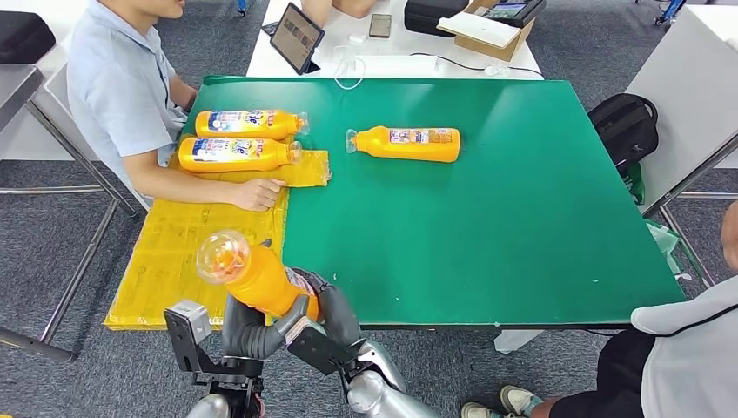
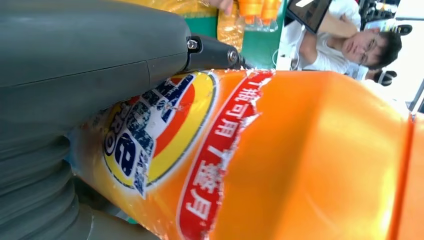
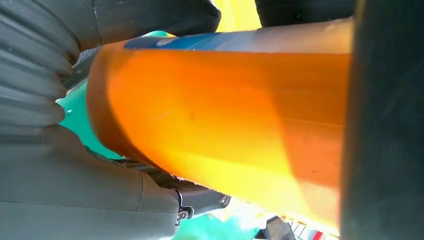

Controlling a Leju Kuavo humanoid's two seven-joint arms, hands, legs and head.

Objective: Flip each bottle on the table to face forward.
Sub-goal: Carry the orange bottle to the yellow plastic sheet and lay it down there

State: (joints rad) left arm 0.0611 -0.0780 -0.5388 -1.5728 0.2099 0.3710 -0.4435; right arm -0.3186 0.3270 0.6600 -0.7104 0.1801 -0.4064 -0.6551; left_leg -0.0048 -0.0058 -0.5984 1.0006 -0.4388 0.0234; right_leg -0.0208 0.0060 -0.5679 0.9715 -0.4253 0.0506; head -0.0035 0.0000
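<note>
Both of my hands hold one orange bottle (image 1: 259,280) above the table's near left corner, its clear cap end (image 1: 222,256) tilted up toward me. My left hand (image 1: 248,327) grips it from below, and my right hand (image 1: 329,315) wraps its base. The left wrist view shows the bottle's colourful label (image 2: 165,145) under my thumb (image 2: 90,55). In the right wrist view, the plain orange body (image 3: 225,115) lies between my fingers (image 3: 65,190). A third-party-free bottle (image 1: 407,144) lies on its side on the green table (image 1: 522,218). Two more bottles (image 1: 248,124) (image 1: 233,153) lie on the yellow mat (image 1: 191,244).
A person in a light blue shirt (image 1: 122,87) sits at the left, one hand (image 1: 258,193) resting on the mat. Another person (image 1: 687,348) stands at the near right. A tablet (image 1: 296,37) and a box (image 1: 492,30) stand on the far white table, a black backpack (image 1: 625,126) at the right.
</note>
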